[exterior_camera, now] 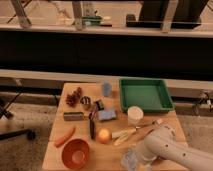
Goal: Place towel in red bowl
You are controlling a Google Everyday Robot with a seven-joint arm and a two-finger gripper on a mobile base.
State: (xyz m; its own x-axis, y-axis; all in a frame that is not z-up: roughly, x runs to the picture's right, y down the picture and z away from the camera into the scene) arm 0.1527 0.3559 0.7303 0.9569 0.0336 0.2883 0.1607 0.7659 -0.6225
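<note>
The red bowl (75, 153) stands empty at the table's front left. The towel (106, 115) is a small grey-blue crumpled cloth lying at the table's front edge, to the right of the bowl. My gripper (131, 161) is low over the table's front edge, right of the bowl and right at the towel. It hangs from my white arm (167, 150), which comes in from the lower right. Nothing shows in the gripper.
A green tray (145, 95) sits at the back right with a white cup (134, 114) in front of it. A blue cup (106, 89), brown clutter (75, 96), a dark bar (73, 116), a carrot (65, 136), an orange ball (103, 135) and a banana (125, 134) lie around the table.
</note>
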